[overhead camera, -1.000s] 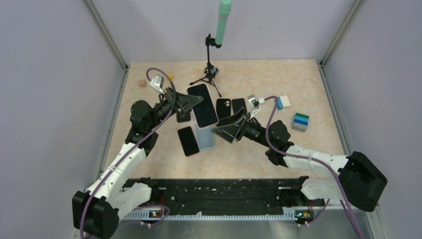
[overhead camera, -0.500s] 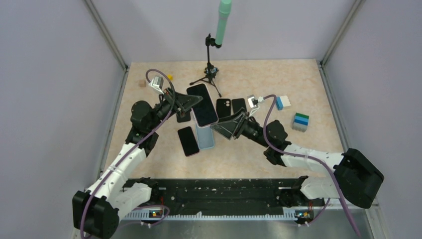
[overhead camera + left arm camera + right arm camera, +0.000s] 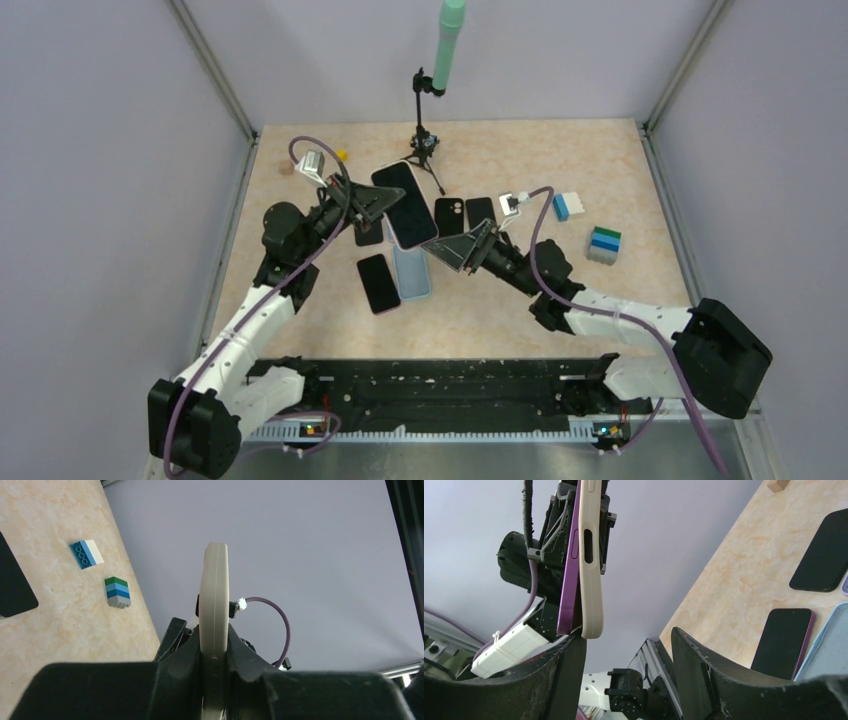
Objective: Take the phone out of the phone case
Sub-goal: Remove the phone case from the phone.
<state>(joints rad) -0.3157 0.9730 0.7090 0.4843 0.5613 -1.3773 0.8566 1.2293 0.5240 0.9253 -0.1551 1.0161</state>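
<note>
A purple phone point(image 3: 568, 580) sits in a cream phone case point(image 3: 591, 555) and is held tilted above the table; from above its dark screen point(image 3: 405, 205) faces up. My left gripper point(image 3: 368, 204) is shut on the cased phone's edge, and in the left wrist view the cream case point(image 3: 214, 595) stands edge-on between the jaws of the left gripper point(image 3: 215, 652). My right gripper point(image 3: 458, 249) is open at the phone's near right corner. In the right wrist view the case's lower end hangs at the left fingertip point(image 3: 569, 652) of the right gripper point(image 3: 629, 650); contact is unclear.
On the table lie a light blue case point(image 3: 414, 275), a black phone point(image 3: 378, 283) and two more black phones point(image 3: 449, 216) point(image 3: 480, 211). A tripod with a green microphone point(image 3: 428, 140) stands at the back. Toy brick stacks point(image 3: 571, 206) point(image 3: 603, 244) sit at the right.
My right gripper has moved slightly toward the back, its jaws narrowing somewhat. The left gripper has shifted the cased phone slightly toward the back.
</note>
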